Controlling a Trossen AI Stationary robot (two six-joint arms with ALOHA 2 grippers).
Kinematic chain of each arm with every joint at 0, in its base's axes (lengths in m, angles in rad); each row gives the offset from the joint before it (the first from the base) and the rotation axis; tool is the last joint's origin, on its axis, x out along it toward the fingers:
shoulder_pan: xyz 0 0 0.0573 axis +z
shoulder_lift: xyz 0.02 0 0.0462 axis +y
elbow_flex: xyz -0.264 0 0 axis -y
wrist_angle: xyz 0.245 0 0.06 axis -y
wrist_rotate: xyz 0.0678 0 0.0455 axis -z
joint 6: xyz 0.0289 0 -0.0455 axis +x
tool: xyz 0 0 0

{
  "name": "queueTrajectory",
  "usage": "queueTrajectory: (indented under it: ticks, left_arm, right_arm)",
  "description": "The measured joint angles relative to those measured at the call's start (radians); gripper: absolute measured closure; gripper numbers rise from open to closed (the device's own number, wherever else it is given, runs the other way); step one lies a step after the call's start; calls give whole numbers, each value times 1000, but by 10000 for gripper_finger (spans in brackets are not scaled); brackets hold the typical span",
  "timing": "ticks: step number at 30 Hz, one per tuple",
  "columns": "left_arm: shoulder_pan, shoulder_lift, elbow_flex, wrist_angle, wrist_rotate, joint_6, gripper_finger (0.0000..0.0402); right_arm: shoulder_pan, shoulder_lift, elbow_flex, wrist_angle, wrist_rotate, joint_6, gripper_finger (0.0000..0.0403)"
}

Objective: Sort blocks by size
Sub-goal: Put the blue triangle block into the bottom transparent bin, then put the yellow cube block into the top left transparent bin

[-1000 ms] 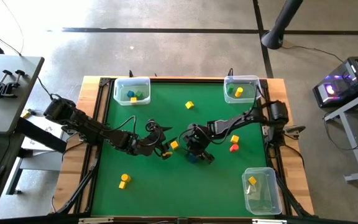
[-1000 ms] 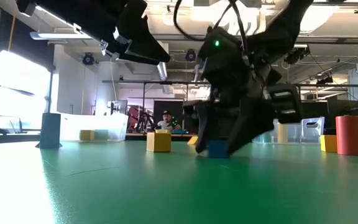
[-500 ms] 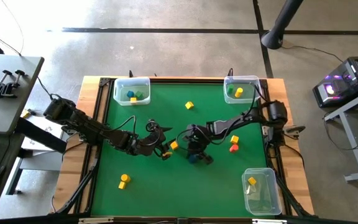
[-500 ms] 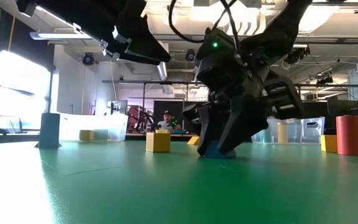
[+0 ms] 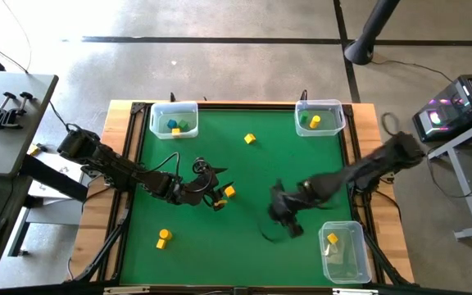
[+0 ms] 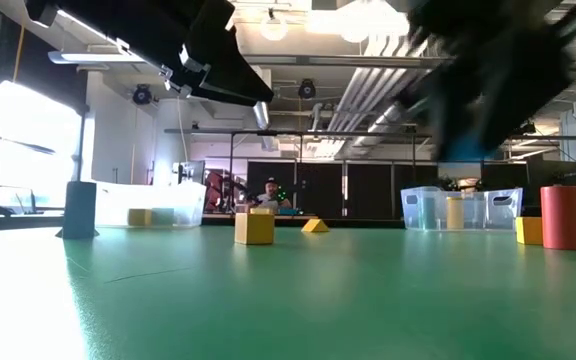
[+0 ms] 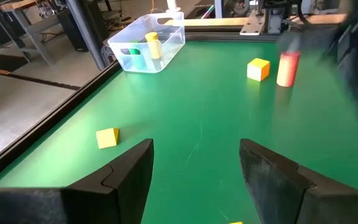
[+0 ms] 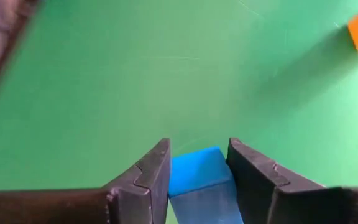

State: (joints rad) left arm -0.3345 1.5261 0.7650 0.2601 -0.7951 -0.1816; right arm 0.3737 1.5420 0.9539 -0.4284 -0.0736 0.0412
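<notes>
the small blue block (image 8: 199, 180), likely light, hard and a bit slippery, is squeezed on its flat sides by the right gripper (image 8: 197, 171), while the left gripper (image 7: 194, 171) is held apart.

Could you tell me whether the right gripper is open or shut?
Shut on the blue block: the right gripper has both fingers pressed against its sides.

Robotics lab: bare concrete floor (image 5: 220, 65), exposed ceiling pipes (image 6: 368, 90) upper centre, glowing computer tower (image 5: 453, 106) right edge, green-felt tabletop (image 5: 220, 164) centre.
</notes>
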Motion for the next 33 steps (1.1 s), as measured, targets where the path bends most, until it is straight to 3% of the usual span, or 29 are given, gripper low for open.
queueTrajectory:
  ticks: [7, 14, 21, 28, 33]
  left_arm:
    - [0, 0, 0, -1, 0, 0, 177]
    - [0, 0, 0, -1, 0, 1, 177]
    - [0, 0, 0, 0, 0, 0, 177]
    - [0, 0, 0, 3, 0, 0, 177]
    - [0, 0, 0, 8, 0, 0, 177]
  right_arm:
    - [365, -164, 1, -212, 219, 636, 272]
    - [693, -174, -3, -389, 399, 1243, 272]
    - [829, -140, -10, -436, 471, 1544, 271]
    - [846, -117, -10, -507, 467, 1705, 172]
    - [846, -117, -10, -531, 462, 1708, 155]
